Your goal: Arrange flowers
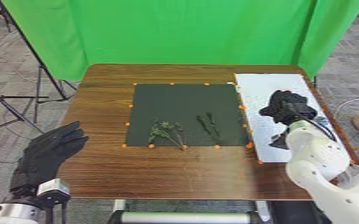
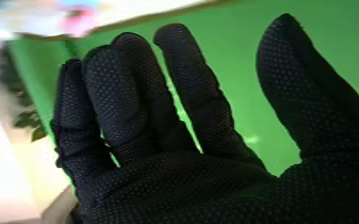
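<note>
In the head view my right hand [image 1: 288, 106] is over the white panel at the table's right side; in the right wrist view the same hand [image 2: 193, 185] has its fingers and thumb straight and apart, holding nothing. My left hand [image 1: 47, 155] is open off the table's left edge. A leafy green sprig [image 1: 165, 132] with thin stems lies on the dark mat [image 1: 171, 102], near its front edge. Beside it on the right lie darker green stems [image 1: 208, 126].
The white panel [image 1: 264, 90] lies along the right of the brown table [image 1: 158, 175]. Orange dots line the mat's edges. A green curtain [image 1: 193, 32] hangs behind the table, and a tripod [image 1: 40, 95] stands at the left.
</note>
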Action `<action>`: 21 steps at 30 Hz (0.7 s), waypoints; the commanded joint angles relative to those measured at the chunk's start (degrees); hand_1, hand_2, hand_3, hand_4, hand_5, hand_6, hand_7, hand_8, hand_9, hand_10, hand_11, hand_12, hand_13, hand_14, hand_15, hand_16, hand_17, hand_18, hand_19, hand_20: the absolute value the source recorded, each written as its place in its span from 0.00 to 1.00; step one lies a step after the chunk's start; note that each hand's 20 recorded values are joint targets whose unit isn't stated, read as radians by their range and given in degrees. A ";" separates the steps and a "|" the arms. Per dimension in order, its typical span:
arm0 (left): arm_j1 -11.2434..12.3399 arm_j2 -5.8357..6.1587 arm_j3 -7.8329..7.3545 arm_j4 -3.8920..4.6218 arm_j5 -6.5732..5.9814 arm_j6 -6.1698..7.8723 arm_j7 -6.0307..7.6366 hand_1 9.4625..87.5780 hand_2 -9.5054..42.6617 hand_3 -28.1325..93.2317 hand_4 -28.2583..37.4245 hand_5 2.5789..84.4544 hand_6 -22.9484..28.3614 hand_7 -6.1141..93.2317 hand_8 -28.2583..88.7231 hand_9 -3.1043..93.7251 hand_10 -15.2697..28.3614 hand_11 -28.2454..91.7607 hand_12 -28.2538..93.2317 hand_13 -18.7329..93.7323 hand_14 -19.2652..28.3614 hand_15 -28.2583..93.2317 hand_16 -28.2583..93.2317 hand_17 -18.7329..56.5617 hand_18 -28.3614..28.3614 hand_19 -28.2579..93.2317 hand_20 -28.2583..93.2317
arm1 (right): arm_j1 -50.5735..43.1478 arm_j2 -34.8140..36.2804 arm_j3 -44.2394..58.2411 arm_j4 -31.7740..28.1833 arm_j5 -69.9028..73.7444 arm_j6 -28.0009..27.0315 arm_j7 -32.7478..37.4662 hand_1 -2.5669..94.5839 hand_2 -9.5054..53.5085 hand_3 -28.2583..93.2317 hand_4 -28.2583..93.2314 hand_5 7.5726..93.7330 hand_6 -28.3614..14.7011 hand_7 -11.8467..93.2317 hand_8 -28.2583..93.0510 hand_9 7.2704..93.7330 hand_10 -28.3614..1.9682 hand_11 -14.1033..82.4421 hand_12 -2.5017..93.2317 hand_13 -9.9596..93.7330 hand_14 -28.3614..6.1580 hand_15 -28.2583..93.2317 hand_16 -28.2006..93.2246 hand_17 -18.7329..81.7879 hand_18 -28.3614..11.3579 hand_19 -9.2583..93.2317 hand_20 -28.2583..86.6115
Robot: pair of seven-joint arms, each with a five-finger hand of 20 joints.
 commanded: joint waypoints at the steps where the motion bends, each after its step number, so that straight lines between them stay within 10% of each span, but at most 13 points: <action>1: -0.11 0.23 0.66 -0.13 -0.15 0.28 0.45 0.23 0.29 0.91 0.24 0.52 0.71 0.19 0.17 0.41 0.85 0.51 0.30 0.40 0.99 0.69 0.14 0.12 0.88 0.70 0.33 | 0.19 0.19 0.55 4.96 -2.15 -3.05 3.00 0.31 0.09 0.92 0.04 0.58 0.42 0.32 0.14 0.46 0.11 0.70 0.28 0.52 0.21 0.89 0.38 0.36 0.00 0.84 0.52; 21: -1.24 0.21 1.13 0.50 -0.01 -0.46 0.10 0.23 0.28 0.91 0.24 0.52 0.71 0.19 0.17 0.41 0.85 0.51 0.30 0.40 0.99 0.69 0.14 0.12 0.88 0.70 0.33 | 1.65 -0.29 -2.80 9.90 -5.76 -1.57 4.71 0.36 0.07 0.93 0.03 0.63 0.50 0.35 0.13 0.53 0.22 0.70 0.27 0.55 0.26 0.89 0.38 0.36 0.00 0.84 0.53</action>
